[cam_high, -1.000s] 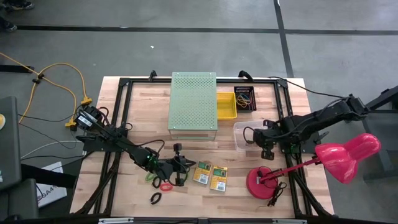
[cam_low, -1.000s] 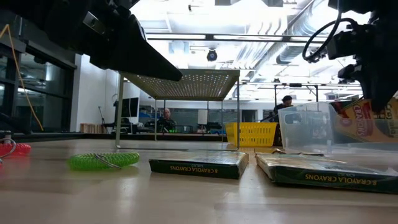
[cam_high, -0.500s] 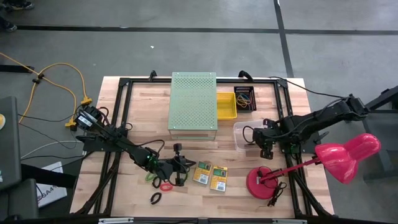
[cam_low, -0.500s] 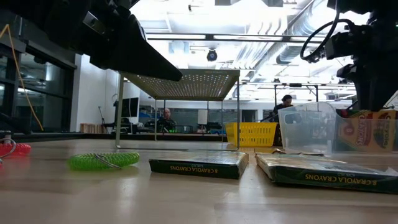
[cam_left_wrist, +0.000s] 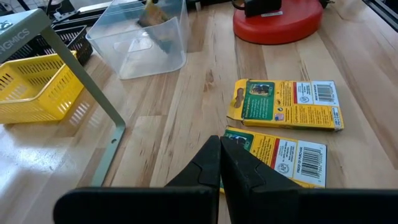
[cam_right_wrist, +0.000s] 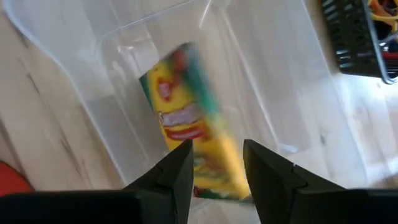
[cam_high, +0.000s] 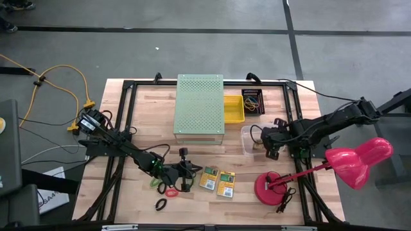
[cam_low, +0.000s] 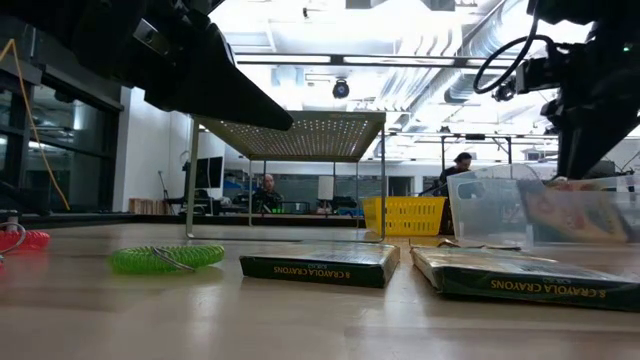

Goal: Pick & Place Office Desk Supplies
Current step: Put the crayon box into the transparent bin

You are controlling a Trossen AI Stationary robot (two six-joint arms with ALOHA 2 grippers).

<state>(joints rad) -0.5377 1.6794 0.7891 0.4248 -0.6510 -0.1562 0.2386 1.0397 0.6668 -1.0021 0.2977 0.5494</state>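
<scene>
A third yellow-and-green crayon box point(cam_right_wrist: 186, 130) lies tilted and blurred inside the clear plastic bin point(cam_high: 249, 131), showing through its wall point(cam_low: 570, 212). My right gripper point(cam_right_wrist: 216, 168) stands open just above the bin point(cam_right_wrist: 267, 81), pointing down at the box. Two crayon boxes point(cam_high: 208, 178) point(cam_high: 225, 183) lie flat on the table. My left gripper point(cam_left_wrist: 219, 149) is shut and hovers beside them. A green band point(cam_low: 165, 258), a red band point(cam_high: 171, 191) and a black band point(cam_high: 160, 204) lie on the wood to its left.
The pale-green perforated box point(cam_high: 200, 104) stands on legs at the back middle. A yellow basket point(cam_high: 233, 109) and a black basket of bands point(cam_high: 252, 101) sit to its right. The pink lamp point(cam_high: 358, 160) with its red base point(cam_high: 273, 187) stands at the near right.
My right gripper has opened and let go of the crayon box, and its wrist has rolled. The box, first held tilted above the bin, dropped upright into it and has now tipped over inside.
</scene>
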